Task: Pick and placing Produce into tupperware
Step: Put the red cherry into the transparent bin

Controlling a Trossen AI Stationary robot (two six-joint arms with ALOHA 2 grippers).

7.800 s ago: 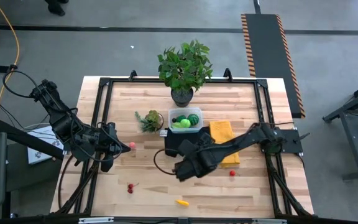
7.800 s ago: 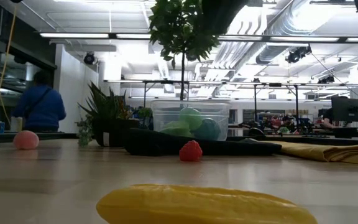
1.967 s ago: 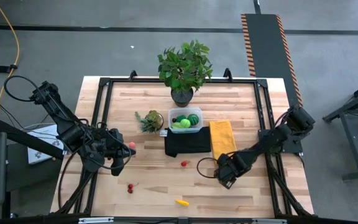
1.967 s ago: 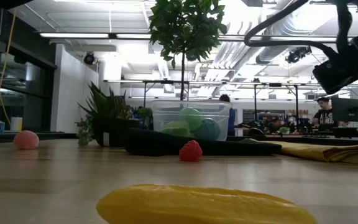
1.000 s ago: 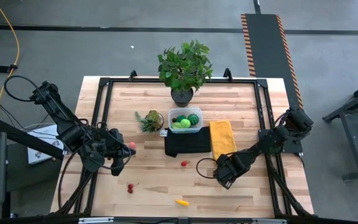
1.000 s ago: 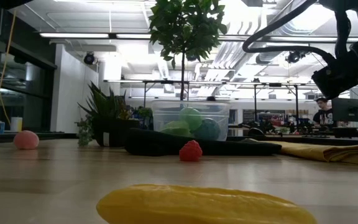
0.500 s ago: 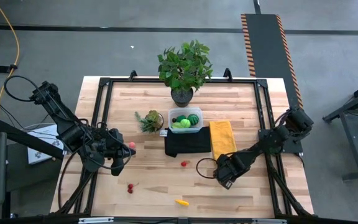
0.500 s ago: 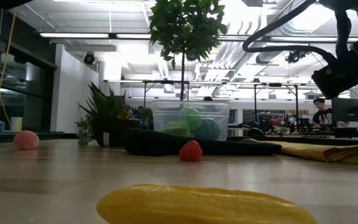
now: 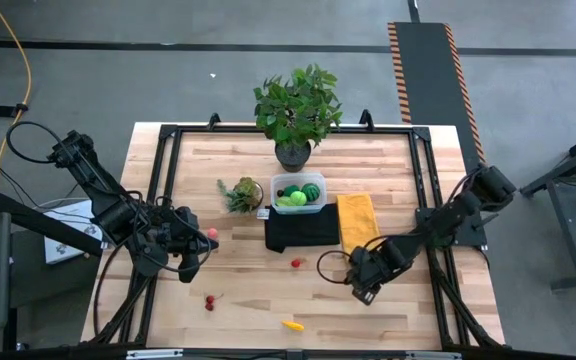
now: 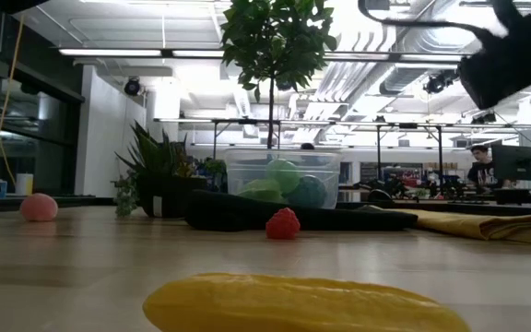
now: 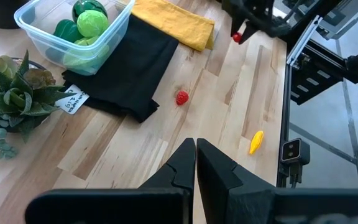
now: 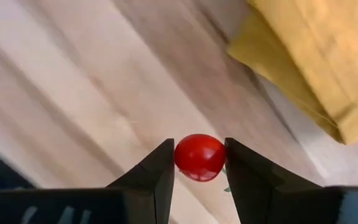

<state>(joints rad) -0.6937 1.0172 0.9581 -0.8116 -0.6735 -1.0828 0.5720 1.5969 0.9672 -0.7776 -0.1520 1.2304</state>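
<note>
- The right end effector (image 12: 197,163) is pinching a small red tomato (image 12: 199,157) between its two fingers, lifted off the desk (image 9: 238,210) on the near side of the yellow cloth (image 9: 358,222), which lies just right of the tupperware (image 9: 299,191).
- The tomato is looking smooth, round and glossy, so it is probably light but slippery; the fingers are bearing on its widest part, the safest place for a ball that could squirt out if taken high or low.
- It is likely hard plastic, so a firm squeeze should not be harming it.
- The tupperware is sitting in front of the big potted plant (image 9: 297,105), already carrying green pieces (image 11: 91,18); being thin, clear and light, it may slide if bumped.
- A red strawberry (image 9: 296,263) is lying below the black cloth (image 9: 301,228), which is touching the tupperware's near edge; its bumpy skin should be gripping better.
- Farther from the tupperware, a pair of cherries (image 9: 209,301) and a yellow piece (image 9: 292,324) are waiting; the long yellow one is best taken across its narrow middle.
- The left end effector (image 11: 195,163) is clenched on nothing, hovering well left of the tupperware near a pink ball (image 9: 212,233).
</note>
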